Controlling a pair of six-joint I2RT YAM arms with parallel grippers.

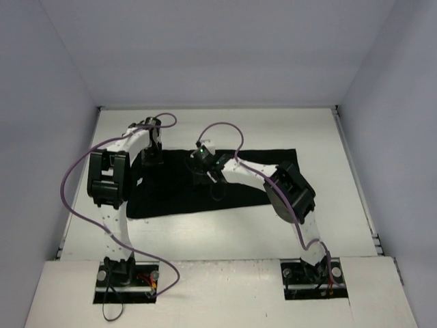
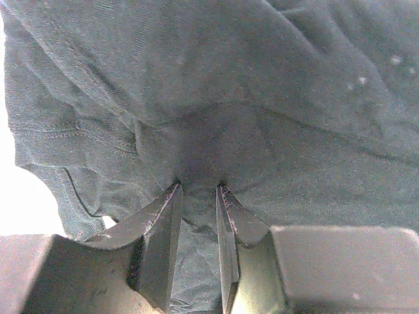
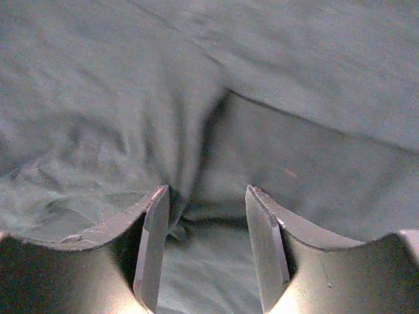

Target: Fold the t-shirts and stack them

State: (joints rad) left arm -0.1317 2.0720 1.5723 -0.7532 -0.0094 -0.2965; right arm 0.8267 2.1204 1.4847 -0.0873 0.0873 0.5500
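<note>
We are touching the limp, light black cloth t-shirt (image 1: 177,195) near its hem with the left gripper (image 2: 198,186); whether the right gripper (image 3: 208,190) is gripping, we cannot tell.

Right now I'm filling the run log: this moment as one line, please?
t-shirt: spread on table | left gripper: slightly open on t-shirt's far-left part | right gripper: near its middle, cloth between jaws, grip unclear

No writing or label is readable on the t-shirt (image 1: 171,195) or elsewhere.
</note>
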